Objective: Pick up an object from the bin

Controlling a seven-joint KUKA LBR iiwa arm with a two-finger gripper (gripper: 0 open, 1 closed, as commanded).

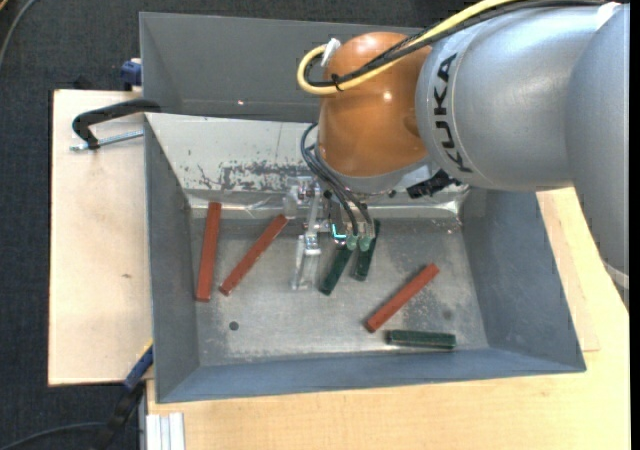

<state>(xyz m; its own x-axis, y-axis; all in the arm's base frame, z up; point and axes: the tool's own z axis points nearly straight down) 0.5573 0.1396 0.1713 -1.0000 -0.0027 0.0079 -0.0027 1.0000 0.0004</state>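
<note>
My gripper hangs under the orange wrist cover, low over the bin's floor at mid-bin, near the back wall. Just to its right, two dark green bars stand tilted: one leans right beside the gripper's metal part, and the other is a little further right. Whether either bar is held cannot be made out. A red bar lies slanted on the floor to the gripper's left.
Another red bar lies along the left wall. A third red bar lies slanted right of centre, with a dark green bar flat near the front wall. The arm and cables cover the bin's back right part.
</note>
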